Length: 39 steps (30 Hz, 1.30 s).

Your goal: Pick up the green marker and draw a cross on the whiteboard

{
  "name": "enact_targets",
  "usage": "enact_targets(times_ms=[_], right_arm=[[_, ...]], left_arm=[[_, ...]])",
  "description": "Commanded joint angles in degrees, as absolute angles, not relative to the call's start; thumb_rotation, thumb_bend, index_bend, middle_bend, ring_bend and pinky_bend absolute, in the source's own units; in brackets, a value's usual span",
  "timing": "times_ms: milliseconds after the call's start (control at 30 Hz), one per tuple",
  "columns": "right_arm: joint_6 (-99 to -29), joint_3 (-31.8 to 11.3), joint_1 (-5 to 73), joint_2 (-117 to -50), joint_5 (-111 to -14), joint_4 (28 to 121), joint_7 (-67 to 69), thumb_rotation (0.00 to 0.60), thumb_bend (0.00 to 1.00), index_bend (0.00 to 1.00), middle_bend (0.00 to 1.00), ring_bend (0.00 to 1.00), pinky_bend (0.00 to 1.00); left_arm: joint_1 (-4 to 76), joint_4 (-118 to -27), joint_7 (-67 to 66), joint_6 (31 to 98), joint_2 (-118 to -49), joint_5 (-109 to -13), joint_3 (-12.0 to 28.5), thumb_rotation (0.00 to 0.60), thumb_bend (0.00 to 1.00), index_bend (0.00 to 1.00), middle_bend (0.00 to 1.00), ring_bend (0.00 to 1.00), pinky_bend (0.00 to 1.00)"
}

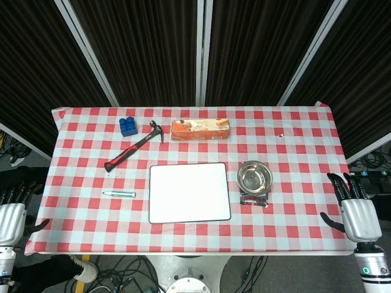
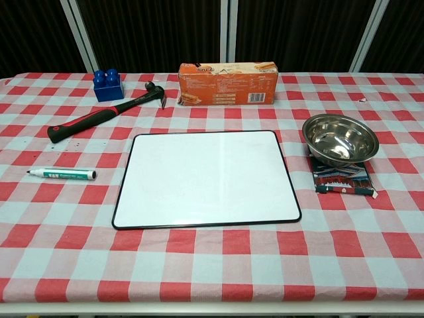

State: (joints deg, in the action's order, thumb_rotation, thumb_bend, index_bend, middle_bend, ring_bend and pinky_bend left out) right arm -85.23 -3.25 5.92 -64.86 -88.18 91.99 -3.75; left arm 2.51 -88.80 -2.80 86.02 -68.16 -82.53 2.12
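Observation:
The green marker (image 1: 118,193) (image 2: 62,174) lies flat on the checked cloth, just left of the whiteboard, its bare tip pointing left. The whiteboard (image 1: 189,192) (image 2: 206,178) is blank and lies flat in the middle of the table. My left hand (image 1: 13,212) hangs off the table's left edge, fingers apart and holding nothing. My right hand (image 1: 354,210) hangs beyond the right edge, likewise open and apart from everything. Neither hand shows in the chest view.
A red-handled hammer (image 1: 131,152) (image 2: 106,114) lies behind the marker. A blue block (image 1: 127,126) (image 2: 106,85) and an orange box (image 1: 200,129) (image 2: 227,83) stand at the back. A steel bowl (image 1: 255,177) (image 2: 340,138) rests on a dark packet (image 2: 342,180) right of the board.

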Motion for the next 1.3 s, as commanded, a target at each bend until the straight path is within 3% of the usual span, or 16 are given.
enact_targets(times_ms=[33,467,533,633,767,867,1067,1300], right_arm=[[-85.2,-3.2,6.0,-64.8,-88.3,92.0,-3.7,0.600,0.09,0.00,0.11,0.00,0.09],[-86.0,-3.3,5.8,-64.5,-89.0,92.0,-3.7,0.600,0.08,0.00,0.10,0.00,0.09],[-86.2,-3.5,5.9,-64.3,-89.3,92.2,-4.0,0.600,0.08,0.00,0.10,0.00,0.09],[-86.0,-3.7,6.2,-64.0,-89.3,92.4,-4.3,0.600,0.08,0.00,0.10,0.00,0.09],[-85.5,-3.7,6.5,-63.8,-89.3,92.6,-4.7,0.600,0.09,0.00,0.10,0.00,0.09],[-85.2,-3.8,6.6,-63.8,-89.1,92.6,-4.8,0.600,0.08,0.00,0.10,0.00,0.09],[-84.7,-4.0,6.7,-63.7,-88.3,92.3,-4.6,0.600,0.09,0.00,0.10,0.00,0.09],[-84.1,-4.1,6.9,-63.8,-87.7,91.9,-4.2,0.600,0.09,0.00,0.10,0.00,0.09]], left_arm=[[2.5,-88.8,-2.8,86.0,-68.1,-82.6,2.1,0.600,0.01,0.20,0.15,0.06,0.11],[4.8,-89.3,-4.1,83.7,-66.7,-84.1,2.7,0.600,0.01,0.20,0.15,0.06,0.12],[6.6,-89.4,-4.2,82.2,-66.1,-85.0,3.4,0.600,0.02,0.21,0.15,0.09,0.17],[9.7,-88.9,-4.2,79.6,-66.1,-86.0,4.6,0.600,0.05,0.24,0.17,0.16,0.34],[14.4,-87.4,-3.3,74.8,-67.7,-86.8,5.9,0.600,0.16,0.33,0.28,0.36,0.65],[18.2,-86.5,-3.7,69.2,-69.2,-85.4,6.7,0.600,0.21,0.38,0.37,0.50,0.79],[24.5,-83.2,-6.8,58.8,-74.2,-80.2,7.6,0.600,0.23,0.39,0.46,0.64,0.93],[28.8,-79.9,-15.1,52.5,-79.7,-74.1,7.5,0.600,0.24,0.43,0.50,0.72,0.97]])
